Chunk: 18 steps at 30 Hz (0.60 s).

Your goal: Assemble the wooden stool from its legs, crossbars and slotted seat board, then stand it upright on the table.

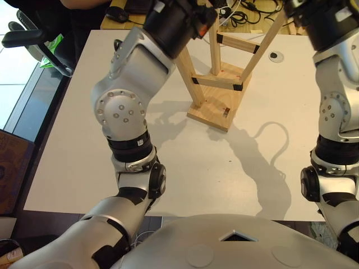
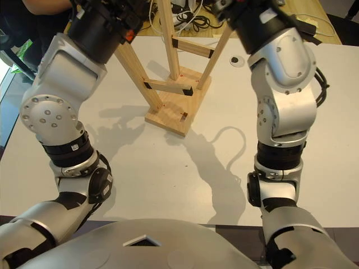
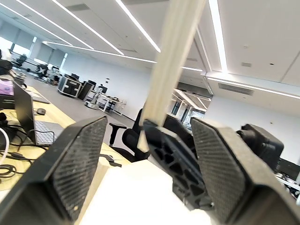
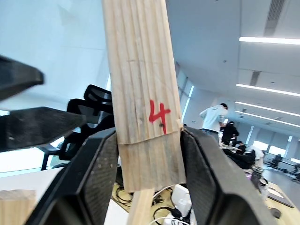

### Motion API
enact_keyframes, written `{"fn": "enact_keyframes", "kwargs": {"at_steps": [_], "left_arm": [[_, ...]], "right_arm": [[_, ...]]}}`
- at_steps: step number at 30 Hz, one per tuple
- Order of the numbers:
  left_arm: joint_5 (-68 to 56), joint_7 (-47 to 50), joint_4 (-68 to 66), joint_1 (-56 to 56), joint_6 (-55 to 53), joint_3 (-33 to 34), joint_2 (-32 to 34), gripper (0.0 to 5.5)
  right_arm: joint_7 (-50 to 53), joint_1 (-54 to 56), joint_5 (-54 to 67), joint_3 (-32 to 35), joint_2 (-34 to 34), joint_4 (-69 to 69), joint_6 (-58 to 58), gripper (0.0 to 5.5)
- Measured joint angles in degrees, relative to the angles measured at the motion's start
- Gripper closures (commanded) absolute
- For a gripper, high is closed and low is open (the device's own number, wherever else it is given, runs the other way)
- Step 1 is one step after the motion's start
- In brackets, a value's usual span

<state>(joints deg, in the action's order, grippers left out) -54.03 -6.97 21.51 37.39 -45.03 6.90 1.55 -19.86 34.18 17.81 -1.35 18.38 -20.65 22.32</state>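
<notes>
While stool rests seat-down, right gripper clamps leg 4, left gripper open and empty.

silver arms, black textured end effector pads

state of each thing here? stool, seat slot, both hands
stool: upside down, unfinished
seat board: flat on the table
near slot: empty
left hand: open, nothing between its fingers
right hand: shut on the marked leg

red handwritten 4, on wooden leg
</notes>
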Motion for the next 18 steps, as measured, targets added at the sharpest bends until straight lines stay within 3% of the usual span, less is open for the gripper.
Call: {"fn": "enact_keyframes", "kwargs": {"at_steps": [6, 18], "left_arm": [[1.0, 0.09, -0.15, -0.45, 1.47, -0.39, 0.21, 2.2], [1.75, 0.14, 0.26, -2.51, 2.27, -1.68, 0.66, 4.07]], "right_arm": [[-3.13, -2.9, 5.46, -2.34, -0.61, -4.6, 5.95, 3.52], [-3.18, -4.35, 6.26, -2.01, -1.26, -6.39, 8.84, 3.52]]}}
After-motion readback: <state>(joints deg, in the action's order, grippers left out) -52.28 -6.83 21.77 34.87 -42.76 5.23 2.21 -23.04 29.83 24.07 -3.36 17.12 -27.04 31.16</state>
